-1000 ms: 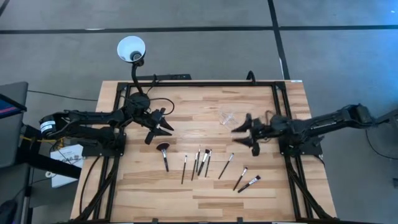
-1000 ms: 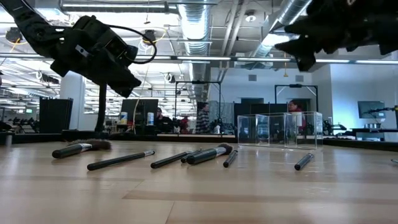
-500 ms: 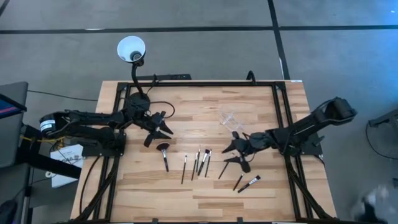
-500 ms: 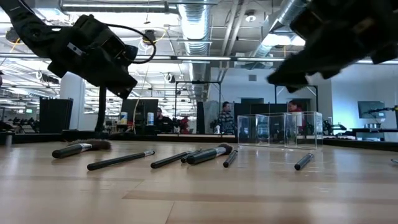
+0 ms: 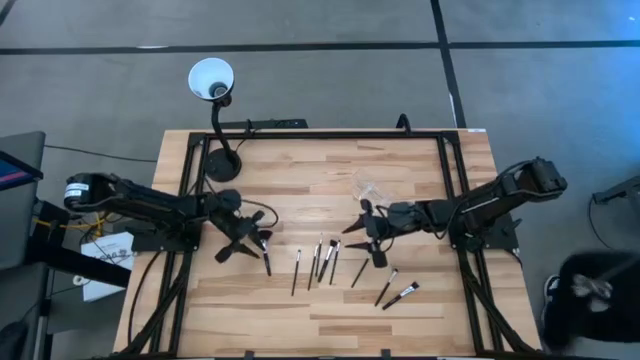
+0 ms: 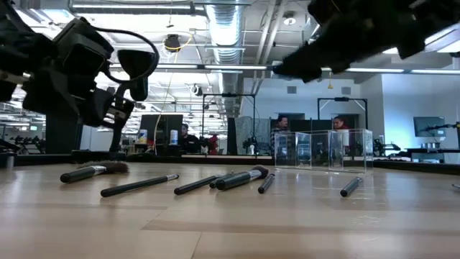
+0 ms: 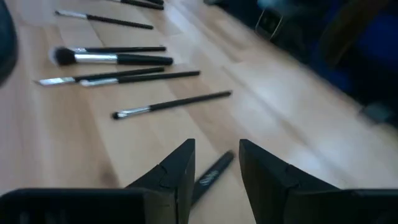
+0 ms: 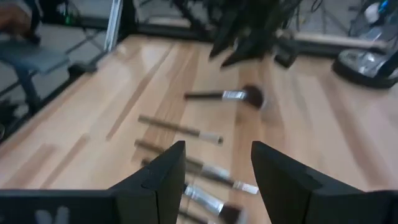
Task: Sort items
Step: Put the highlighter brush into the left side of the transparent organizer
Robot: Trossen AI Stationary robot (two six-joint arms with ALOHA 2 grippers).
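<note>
Several slim makeup brushes lie flat in a row across the table's middle (image 5: 325,260), from the fan-headed brush (image 5: 266,258) at the left to a pale-tipped one (image 5: 400,294) nearer the right. My left gripper (image 5: 250,238) hovers open over the fan brush; in the left wrist view its fingers (image 7: 216,152) stand on either side of that brush's dark handle (image 7: 211,177), apart from it. My right gripper (image 5: 358,240) hangs open above the right part of the row; in its wrist view (image 8: 214,165) brushes lie ahead, with the fan brush (image 8: 230,95) farthest.
A small clear plastic holder (image 5: 368,188) stands on the far-right part of the table, behind my right gripper. A black gooseneck lamp's base (image 5: 222,165) sits at the far-left corner, its white shade (image 5: 211,78) beyond the edge. Bare wood lies along the near edge.
My left gripper has moved toward the near edge and down, ending over the fan brush. My right gripper has swung from beside the clear holder toward the table's left and near edge, ending over the brush row. The brushes have stayed where they were.
</note>
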